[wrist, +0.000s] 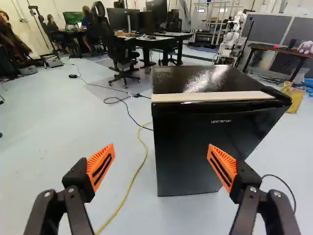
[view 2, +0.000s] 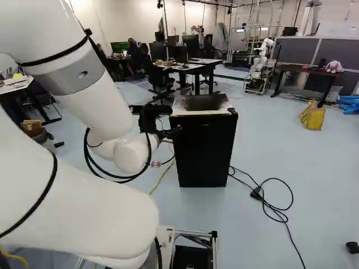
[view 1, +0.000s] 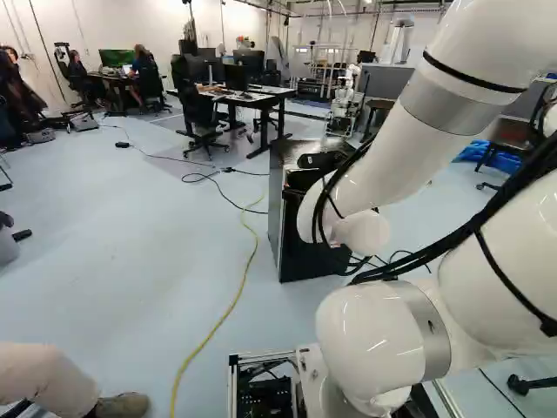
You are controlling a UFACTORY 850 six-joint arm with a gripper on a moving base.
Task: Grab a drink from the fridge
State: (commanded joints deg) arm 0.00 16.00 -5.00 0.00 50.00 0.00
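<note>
A small black fridge (view 2: 205, 148) stands on the floor ahead of the arm, its front door closed. The dark body of my gripper (view 2: 162, 128) shows beside the fridge's upper edge in the right base view. Seen from the wrist, the gripper (wrist: 161, 166) is spread wide, with nothing held between its orange pads. Ahead of it is the fridge (wrist: 195, 152), with a pale strip (wrist: 210, 96) along the top's front edge; the finger nearer the fridge overlaps its door in view, and contact cannot be told. No drink is visible; the fridge's inside is hidden.
A yellow cable (view 1: 219, 322) runs along the floor beside the fridge, and a black cable (view 2: 275, 210) loops on its other side. Desks (view 1: 252, 97) and an office chair (wrist: 120, 49) stand beyond. Another robot (view 2: 261, 61) is farther back. A person's leg and shoe (view 1: 122, 407) are close to the base.
</note>
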